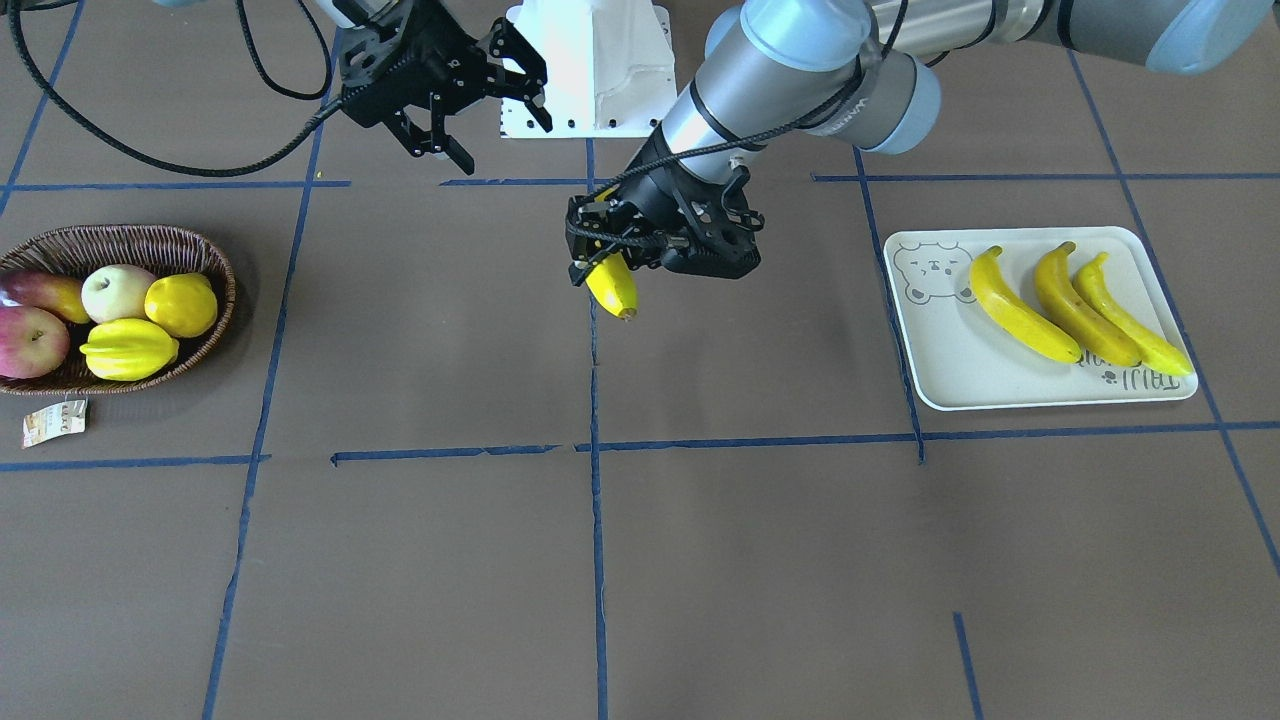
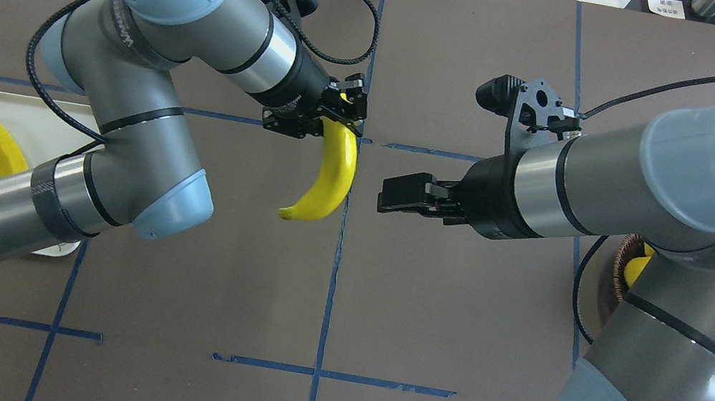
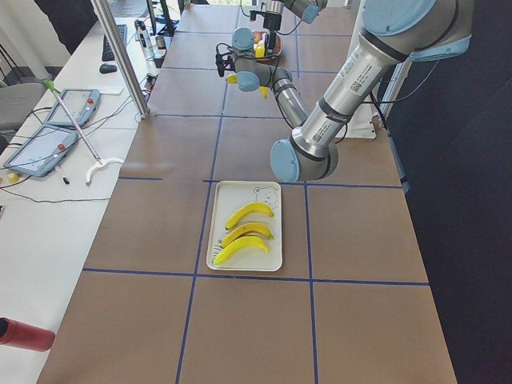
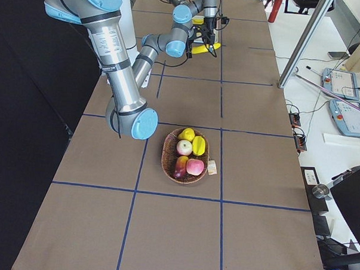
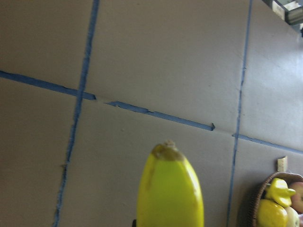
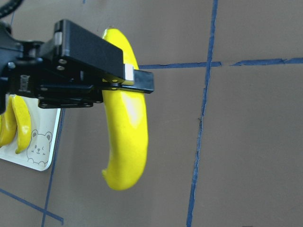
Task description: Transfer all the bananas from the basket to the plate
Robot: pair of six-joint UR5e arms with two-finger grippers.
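My left gripper (image 2: 346, 119) is shut on the upper end of a yellow banana (image 2: 326, 177) and holds it in the air over the table's middle; it also shows in the front view (image 1: 612, 285) and the right wrist view (image 6: 125, 137). Three bananas (image 1: 1080, 310) lie side by side on the cream bear plate (image 1: 940, 350) at the robot's left. My right gripper (image 1: 508, 145) is open and empty, just right of the held banana (image 2: 391, 195). The wicker basket (image 1: 130, 235) at the robot's right shows no banana.
The basket holds apples (image 1: 35, 340), a lemon (image 1: 182, 305) and a starfruit (image 1: 128, 348). A small paper tag (image 1: 55, 420) lies by it. The white robot base (image 1: 590, 70) stands at the table's back edge. Blue tape lines cross the brown table.
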